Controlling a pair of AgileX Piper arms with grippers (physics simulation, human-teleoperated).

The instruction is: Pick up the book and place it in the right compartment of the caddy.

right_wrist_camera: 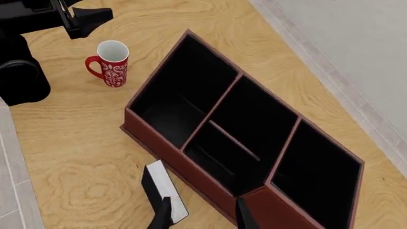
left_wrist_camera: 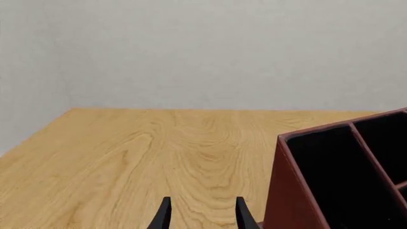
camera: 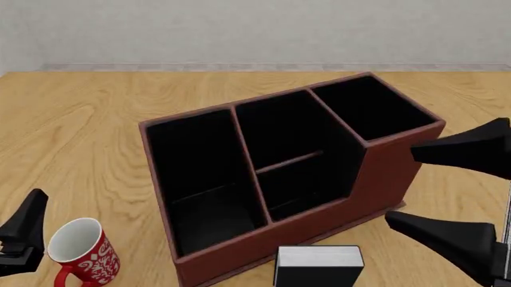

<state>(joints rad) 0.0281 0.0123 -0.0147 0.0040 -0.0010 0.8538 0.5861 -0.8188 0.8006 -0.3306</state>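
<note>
Left wrist view: the left gripper (left_wrist_camera: pixel 202 214) shows two dark fingertips with a gap of bare wood between them — open, holding nothing. Just beside them rises a reddish-brown corner of the caddy (left_wrist_camera: pixel 289 191), its black interior visible beyond. The table (left_wrist_camera: pixel 127 157) runs out to a pale wall.

Front view: the caddy sits at mid-table, turned at an angle, with the right compartment (camera: pixel 374 106) at its far right end behind the tallest walls. The book (camera: pixel 318 265) stands on the table just in front of the caddy's low front wall, white page edge up, its long axis running roughly across the view. A red mug (camera: pixel 82 250) with white pattern stands near the caddy's left end, and the left gripper (camera: pixel 24 230) is just beside the mug. The right gripper (camera: pixel 459 191) hangs at the right edge, fingers spread wide, the lower one near the book but apart from it.

Right wrist view: the book (right_wrist_camera: pixel 160 188) lies along the caddy's front wall, beside it. The right gripper's (right_wrist_camera: pixel 202 214) fingertips stand apart — one overlaps the book's near end, though contact cannot be told.
</note>
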